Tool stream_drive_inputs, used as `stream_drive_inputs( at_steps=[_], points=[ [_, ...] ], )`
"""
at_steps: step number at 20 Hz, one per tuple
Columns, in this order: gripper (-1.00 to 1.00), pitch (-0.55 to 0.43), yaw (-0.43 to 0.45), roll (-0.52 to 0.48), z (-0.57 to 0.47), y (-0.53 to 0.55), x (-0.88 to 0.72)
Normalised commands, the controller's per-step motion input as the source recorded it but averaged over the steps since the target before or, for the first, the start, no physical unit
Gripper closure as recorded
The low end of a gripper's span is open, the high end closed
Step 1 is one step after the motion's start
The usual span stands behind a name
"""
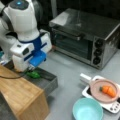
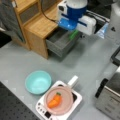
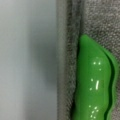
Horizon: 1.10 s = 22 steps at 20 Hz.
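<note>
In the open grey drawer (image 1: 46, 80), at the gripper's (image 1: 32, 70) six o'clock: glossy green pea pod (image 3: 96, 82), likely light, stiff, slippery; best pinched mid-length. Jaw opening impossible to tell.

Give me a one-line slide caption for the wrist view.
Close-up of a glossy green pea pod lying on the drawer's grey felt lining, beside its wall.
</note>
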Motion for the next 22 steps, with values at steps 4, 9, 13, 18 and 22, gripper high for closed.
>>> stream_drive_inputs(
  at_steps=[4, 9, 13, 18, 22],
  points=[
    [-1.00, 0.128, -0.084, 0.132, 0.15, 0.00, 0.14],
    [-1.00, 0.137, -0.084, 0.120, 0.24, 0.06, 0.18],
    [-1.00, 0.119, -0.106, 0.079, 0.28, 0.27, 0.29],
    [-1.00, 0.103, -0.163, 0.084, 0.12, 0.42, 0.36],
    [-1.00, 0.097, -0.174, 0.118, 0.00, 0.35, 0.40]
  ],
)
